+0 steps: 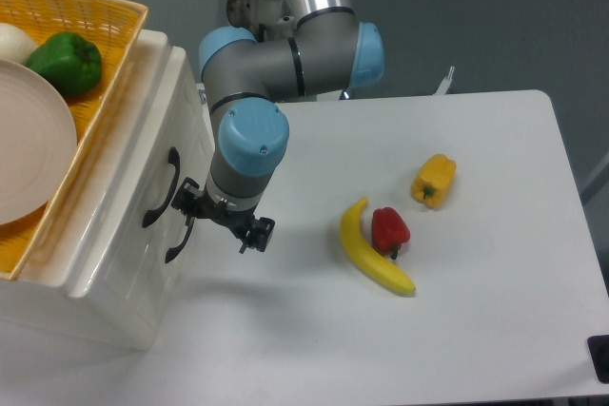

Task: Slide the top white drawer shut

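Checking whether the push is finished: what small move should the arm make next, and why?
Probably back the claw away toward the table's middle. The top drawer looks flush with the lower drawer front, so more pushing seems unneeded.

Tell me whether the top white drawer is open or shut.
Shut, as far as visible: the top white drawer sits flush with the lower front; no ledge sticks out.

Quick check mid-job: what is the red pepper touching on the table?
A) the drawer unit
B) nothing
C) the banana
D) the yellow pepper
C: the red pepper lies against the banana, while the yellow pepper sits apart from both.
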Robot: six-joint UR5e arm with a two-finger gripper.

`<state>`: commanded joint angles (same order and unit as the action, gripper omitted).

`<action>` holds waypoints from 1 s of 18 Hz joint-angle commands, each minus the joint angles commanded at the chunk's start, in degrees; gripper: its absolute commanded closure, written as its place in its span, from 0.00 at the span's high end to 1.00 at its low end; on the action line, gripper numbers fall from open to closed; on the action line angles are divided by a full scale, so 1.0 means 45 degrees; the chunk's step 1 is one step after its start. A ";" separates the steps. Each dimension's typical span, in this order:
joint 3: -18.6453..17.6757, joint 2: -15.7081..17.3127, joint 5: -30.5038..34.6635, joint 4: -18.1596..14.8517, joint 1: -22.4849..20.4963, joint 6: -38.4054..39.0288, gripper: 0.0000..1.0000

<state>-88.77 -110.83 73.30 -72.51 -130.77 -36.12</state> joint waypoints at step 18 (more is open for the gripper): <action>0.0332 -0.0098 0.1465 0.0097 -0.3358 -0.7221 1.00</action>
<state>-87.28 -111.27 79.89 -72.07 -145.89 -68.62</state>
